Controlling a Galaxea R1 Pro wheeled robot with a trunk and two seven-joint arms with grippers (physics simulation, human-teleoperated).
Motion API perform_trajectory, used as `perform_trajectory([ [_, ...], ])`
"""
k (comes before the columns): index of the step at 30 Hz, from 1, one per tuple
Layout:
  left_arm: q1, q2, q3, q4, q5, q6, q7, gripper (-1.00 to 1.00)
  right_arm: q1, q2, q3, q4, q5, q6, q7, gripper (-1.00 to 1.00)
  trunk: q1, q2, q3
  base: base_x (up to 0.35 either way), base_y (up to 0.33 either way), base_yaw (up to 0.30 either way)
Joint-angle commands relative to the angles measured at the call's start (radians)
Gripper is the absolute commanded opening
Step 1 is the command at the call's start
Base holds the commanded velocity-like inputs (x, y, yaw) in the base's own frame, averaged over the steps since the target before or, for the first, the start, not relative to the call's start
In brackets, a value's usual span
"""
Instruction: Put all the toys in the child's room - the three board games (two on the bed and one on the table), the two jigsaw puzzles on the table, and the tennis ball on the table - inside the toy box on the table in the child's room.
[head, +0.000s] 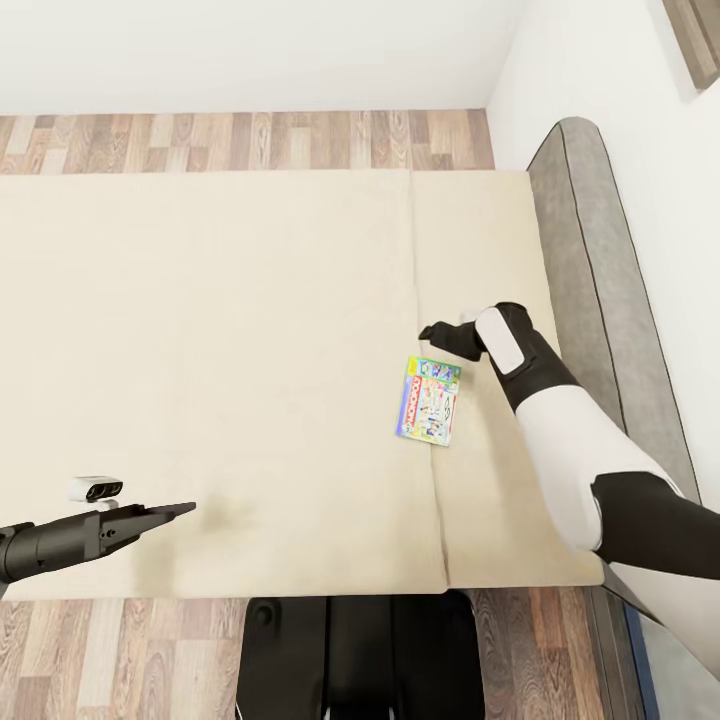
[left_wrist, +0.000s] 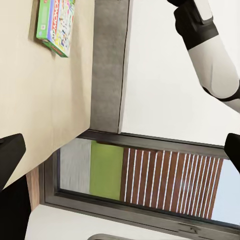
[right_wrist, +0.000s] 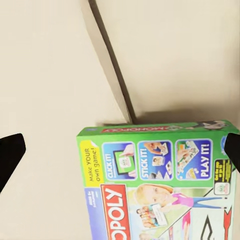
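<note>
A: Beige mattress (head: 230, 350) on the bed filled most of the head view. What lay on it?

B: One board game, the Monopoly box (head: 429, 400), flat, face up, sitting right on the seam between the two mattress parts. Green border, white middle. Grey headboard (head: 590, 270) stood off to its right.

A: Your right pincer?

B: My right gripper (head: 432, 331) hovered just beyond the box's far short edge, near but not touching. In the right wrist view my fingertips (right_wrist: 11, 152) sat wide apart at both picture edges with the Monopoly box (right_wrist: 160, 180) between them, lower down. So spread, holding nothing.

A: Left one?

B: My left gripper (head: 185, 510) hung over the near left part of the mattress, well apart from the box. Left wrist view showed both dark fingertips (left_wrist: 10, 155) far apart, nothing between them. That view also caught the Monopoly box (left_wrist: 55, 25) on the mattress, the headboard (left_wrist: 107, 65), a dark-framed window (left_wrist: 140, 185) and my right arm (left_wrist: 210, 50).

A: Floor?

B: Wood planks (head: 240, 140) past the far side of the bed.
</note>
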Motion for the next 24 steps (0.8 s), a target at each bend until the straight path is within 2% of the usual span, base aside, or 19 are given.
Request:
perform_trajectory([
  [1,0.0,0.0,0.0,0.0,0.0,0.01,-0.004,1.0,-0.002,0.0,0.003,0.0,-0.01,0.001,-0.012,1.0,0.001,-0.002,-0.001,0.0,0.0,0.0],
  [24,0.0,0.0,0.0,-0.001,0.002,0.01,-0.004,1.0,-0.009,0.008,0.003,0.003,-0.004,-0.008,-0.023,1.0,0.001,-0.002,-0.007,0.0,0.0,0.0],
])
